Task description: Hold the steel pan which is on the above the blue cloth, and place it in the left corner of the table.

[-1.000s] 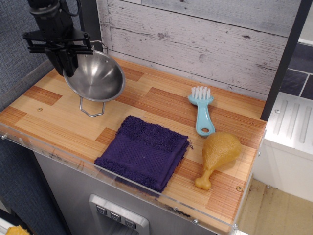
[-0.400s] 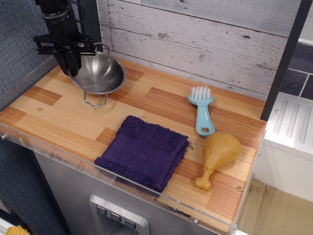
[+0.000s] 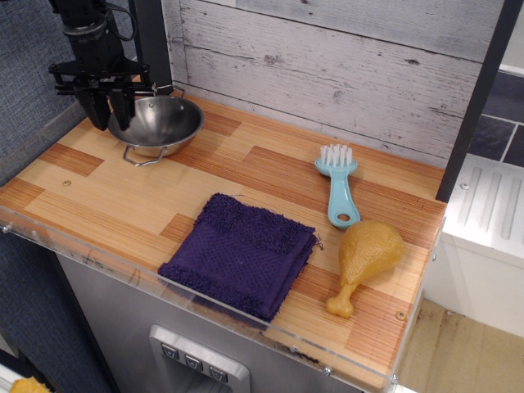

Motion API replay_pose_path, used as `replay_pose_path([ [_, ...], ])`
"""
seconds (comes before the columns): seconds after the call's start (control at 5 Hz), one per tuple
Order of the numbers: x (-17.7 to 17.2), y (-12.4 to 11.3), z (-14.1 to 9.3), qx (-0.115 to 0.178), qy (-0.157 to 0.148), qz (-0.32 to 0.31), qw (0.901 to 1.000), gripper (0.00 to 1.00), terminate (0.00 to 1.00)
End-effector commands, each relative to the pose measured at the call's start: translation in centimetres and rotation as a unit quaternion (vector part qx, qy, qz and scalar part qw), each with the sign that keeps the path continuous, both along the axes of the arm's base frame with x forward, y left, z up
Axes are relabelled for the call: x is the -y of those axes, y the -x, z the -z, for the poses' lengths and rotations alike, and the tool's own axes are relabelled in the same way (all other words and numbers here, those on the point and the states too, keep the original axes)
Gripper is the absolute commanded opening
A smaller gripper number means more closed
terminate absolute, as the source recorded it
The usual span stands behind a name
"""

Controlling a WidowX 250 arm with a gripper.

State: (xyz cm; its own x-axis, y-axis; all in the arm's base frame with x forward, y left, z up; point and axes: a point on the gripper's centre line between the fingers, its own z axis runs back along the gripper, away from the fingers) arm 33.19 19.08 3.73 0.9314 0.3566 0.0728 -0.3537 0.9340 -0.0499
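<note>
The steel pan [image 3: 161,123] stands level on the table [image 3: 106,192] in the back left corner, with one wire handle pointing toward the front. My gripper [image 3: 110,109] hangs over the pan's left rim. Its fingers are spread apart, one on each side of the rim, and it is open. The blue cloth [image 3: 241,254] lies folded and bare near the front edge, well to the right of the pan.
A light blue brush [image 3: 338,187] lies at the right rear. A yellow toy chicken drumstick [image 3: 367,260] lies at the front right. A whitewashed plank wall [image 3: 327,65] runs behind the pan. A clear acrylic strip [image 3: 123,266] runs along the front edge.
The tilted, lifted pan moved back and left, came down level onto the table, and my gripper's fingers spread off its rim.
</note>
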Motion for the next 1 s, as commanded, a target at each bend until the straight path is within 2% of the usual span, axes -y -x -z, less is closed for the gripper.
replay_pose_path([
  [0.0,1.8,1.9,-11.4,0.124,-0.078,-0.014,0.9892,1.00,0.00],
  [0.2,6.0,2.1,-14.2,0.139,-0.064,-0.002,0.9882,1.00,0.00],
  [0.4,10.4,1.2,-13.5,0.151,-0.010,0.075,0.9857,1.00,0.00],
  [0.6,14.4,0.2,-11.6,0.128,0.007,0.126,0.9838,1.00,0.00],
  [0.8,16.1,-0.4,-10.5,0.110,0.002,0.153,0.9821,1.00,0.00],
])
